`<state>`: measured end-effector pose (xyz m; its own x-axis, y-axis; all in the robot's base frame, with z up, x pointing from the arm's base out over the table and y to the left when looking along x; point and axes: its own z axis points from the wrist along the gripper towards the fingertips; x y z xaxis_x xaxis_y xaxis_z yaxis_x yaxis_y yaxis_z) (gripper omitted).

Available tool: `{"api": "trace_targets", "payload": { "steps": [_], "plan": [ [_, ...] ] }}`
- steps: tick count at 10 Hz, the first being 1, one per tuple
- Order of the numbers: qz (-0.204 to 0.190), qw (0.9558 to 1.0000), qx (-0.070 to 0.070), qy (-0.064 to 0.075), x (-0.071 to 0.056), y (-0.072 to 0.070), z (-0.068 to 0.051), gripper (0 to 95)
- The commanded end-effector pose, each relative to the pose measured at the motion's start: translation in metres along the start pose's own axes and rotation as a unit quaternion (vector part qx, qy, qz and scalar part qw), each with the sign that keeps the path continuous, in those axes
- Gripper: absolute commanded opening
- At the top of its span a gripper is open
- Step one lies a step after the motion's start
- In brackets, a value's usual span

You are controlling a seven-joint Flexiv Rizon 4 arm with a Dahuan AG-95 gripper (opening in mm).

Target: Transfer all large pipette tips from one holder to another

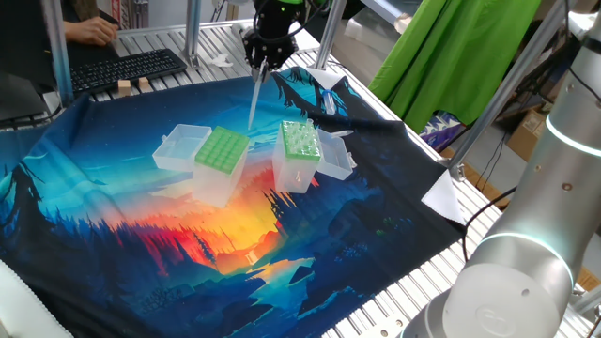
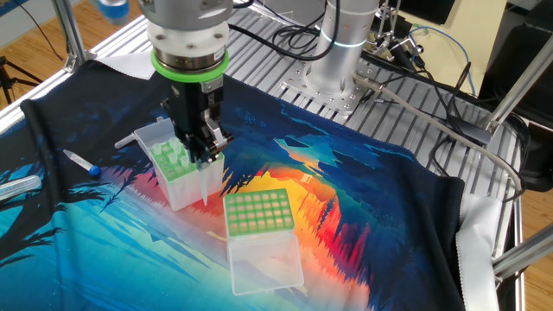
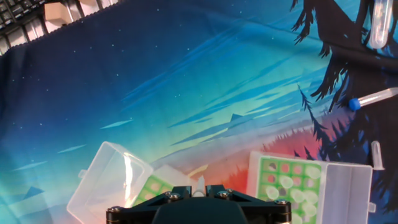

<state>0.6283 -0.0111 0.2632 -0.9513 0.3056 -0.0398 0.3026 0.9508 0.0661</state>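
My gripper [image 1: 264, 64] [image 2: 207, 154] [image 3: 199, 190] is shut on one large pipette tip [image 1: 254, 101] [image 2: 205, 183] [image 3: 199, 184], which hangs point down. It is above the cloth, close beside the holder with the light-green top [image 1: 299, 139] [image 2: 173, 160] [image 3: 291, 186]. Several whitish tips stand in that holder, and its clear lid [image 1: 335, 158] is folded open. The other holder, with a darker-green dotted top [image 1: 223, 150] [image 2: 257, 212] [image 3: 151, 188], stands next to it. Its lid [image 1: 180, 146] [image 2: 265, 264] [image 3: 107, 180] also lies open. In the hand view only the tip's narrow end shows between the fingers.
A printed sunset cloth [image 1: 141, 235] covers the table. A blue-capped tube [image 2: 83, 163] [image 3: 372, 99] lies on it. A keyboard [image 1: 127, 68], two wooden blocks [image 1: 132, 86] and a person's hand [image 1: 90, 31] are at the far edge. Frame posts [image 1: 192, 28] and the arm's body [image 1: 526, 263] stand round the table.
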Motion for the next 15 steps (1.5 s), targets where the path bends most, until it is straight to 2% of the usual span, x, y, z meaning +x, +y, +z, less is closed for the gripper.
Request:
{"api": "trace_targets", "payload": {
  "steps": [1, 3, 4, 6, 10, 12, 13, 15],
  "plan": [
    [-0.003, 0.9999, 0.013, -0.005, -0.0006, 0.0004, -0.0005, 0.0],
    [-0.003, 0.9999, 0.01, 0.005, -0.0006, 0.0004, -0.0005, 0.0],
    [0.001, 0.9999, 0.015, 0.002, -0.0006, 0.0004, -0.0005, 0.0],
    [0.008, 0.9999, 0.012, 0.002, -0.0006, 0.0004, -0.0005, 0.0],
    [0.034, 0.9993, 0.017, -0.001, -0.0006, 0.0004, -0.0005, 0.0],
    [0.016, 0.9996, 0.021, 0.01, -0.0006, 0.0004, -0.0005, 0.0],
    [0.013, 0.9996, 0.022, 0.012, -0.0006, 0.0004, -0.0005, 0.0],
    [0.005, 0.9996, 0.023, 0.015, -0.0019, -0.0024, -0.0079, 0.0]
  ]
}}
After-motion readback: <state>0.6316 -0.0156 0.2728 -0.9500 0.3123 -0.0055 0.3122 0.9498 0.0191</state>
